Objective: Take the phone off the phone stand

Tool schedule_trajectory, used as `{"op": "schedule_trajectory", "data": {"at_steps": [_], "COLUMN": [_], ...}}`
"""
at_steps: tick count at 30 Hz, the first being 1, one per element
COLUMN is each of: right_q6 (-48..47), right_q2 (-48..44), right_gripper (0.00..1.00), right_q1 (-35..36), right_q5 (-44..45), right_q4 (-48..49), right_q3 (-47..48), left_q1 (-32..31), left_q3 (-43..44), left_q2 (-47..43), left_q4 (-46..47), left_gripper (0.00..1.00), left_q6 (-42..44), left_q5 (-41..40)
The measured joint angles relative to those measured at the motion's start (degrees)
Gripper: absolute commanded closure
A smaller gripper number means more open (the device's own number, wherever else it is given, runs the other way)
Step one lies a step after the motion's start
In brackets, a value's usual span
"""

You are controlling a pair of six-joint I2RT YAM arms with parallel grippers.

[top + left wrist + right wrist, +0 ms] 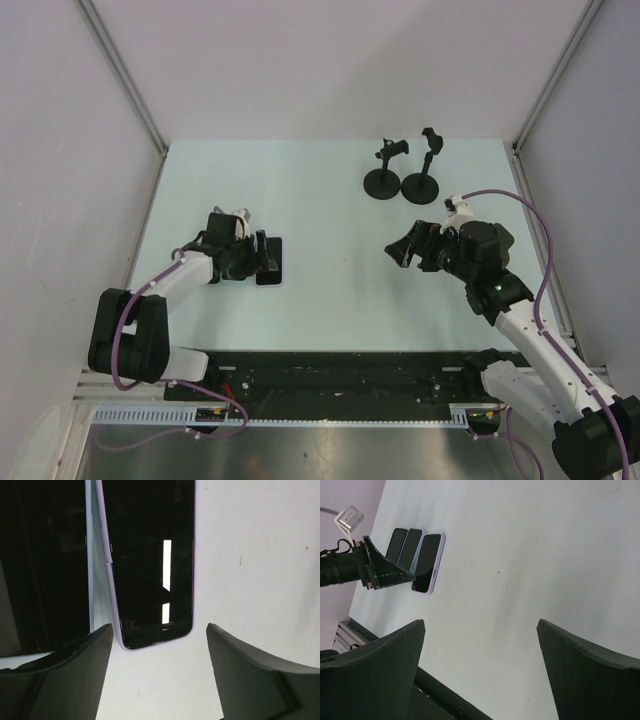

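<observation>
A phone in a lilac case lies flat on the table, screen up, with a second dark phone beside it. In the right wrist view three phones lie side by side. My left gripper hangs over the lilac phone's near end, jaws open and touching nothing. Seen from above it is at the dark phones, the left gripper low over them. Two black phone stands stand bare at the back right. My right gripper is open and holds nothing.
Grey walls close in the table on the left, right and back. A black rail runs along the near edge between the arm bases. The stands are a short way behind the right gripper.
</observation>
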Motion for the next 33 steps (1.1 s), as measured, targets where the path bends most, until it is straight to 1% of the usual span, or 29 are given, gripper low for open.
{"op": "schedule_trajectory", "data": {"at_steps": [7,11,15,20,23,26,33], "right_q6": [0.0,0.0,0.0,0.0,0.0,0.0,-0.02], "right_q2": [0.0,0.07,0.2,0.2,0.13,0.09,-0.07], "right_gripper": [0.0,0.0,0.0,0.0,0.0,0.0,0.0], "right_q1": [-0.15,-0.26,-0.46,-0.76,-1.11,-1.27,-1.68], "right_q5": [-0.02,-0.02,-0.04,-0.04,-0.04,-0.04,-0.07], "right_q4": [0.0,0.04,0.04,-0.02,-0.07,-0.07,-0.15], "right_q3": [0.0,0.0,0.0,0.0,0.0,0.0,0.0], "left_q1": [-1.07,-6.8,-14.08,-18.84,-20.02,-20.39,-20.37], "left_q3": [1.03,3.26,8.02,12.02,12.59,12.63,13.7], "left_q2": [-0.66,-1.68,-0.13,6.86,11.67,14.21,16.63], "left_q4": [-0.79,-1.88,-1.75,-0.55,-0.66,-0.85,-0.72], "left_gripper": [0.05,0.01,0.0,0.0,0.0,0.0,0.0], "left_q6": [0.31,-0.11,-0.59,-0.72,-0.7,-0.66,-0.59], "left_q5": [-3.23,-5.44,-6.58,-6.91,-7.67,-8.15,-11.8]}}
